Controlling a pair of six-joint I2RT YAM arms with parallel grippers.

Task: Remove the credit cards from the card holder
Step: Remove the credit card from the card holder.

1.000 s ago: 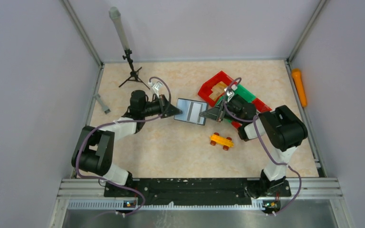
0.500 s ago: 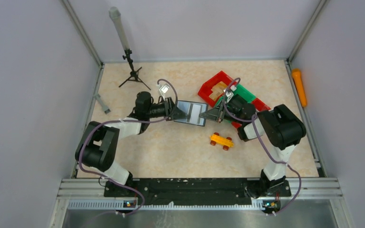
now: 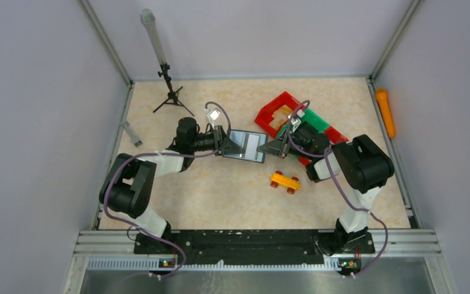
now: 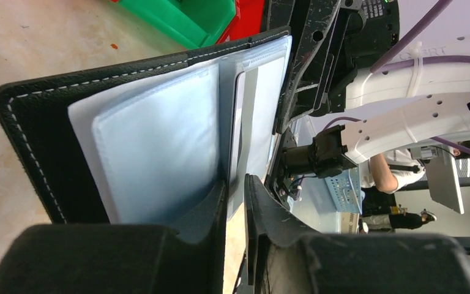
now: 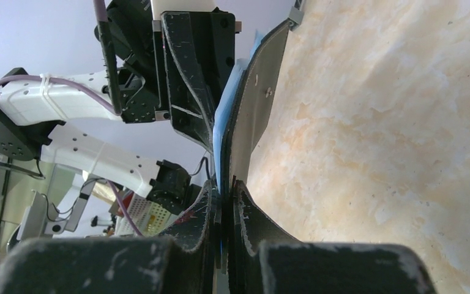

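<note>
Moved in closer, left hand is seen nearly closed about a limp, slick sleeve leaf, hold unproven, of the light card holder, which is clamped opposite by the shut right hand; stiff card edges are judged the surest grip.

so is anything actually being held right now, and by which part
right pincer clamps the card holder by its right edge; left pincer straddles an inner sleeve edge, grip unclear

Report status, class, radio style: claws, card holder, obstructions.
Right claw shut on card holder edge. Left claw straddling clear inner sleeve, grip unclear. Holder open. Toy car lies apart.
</note>
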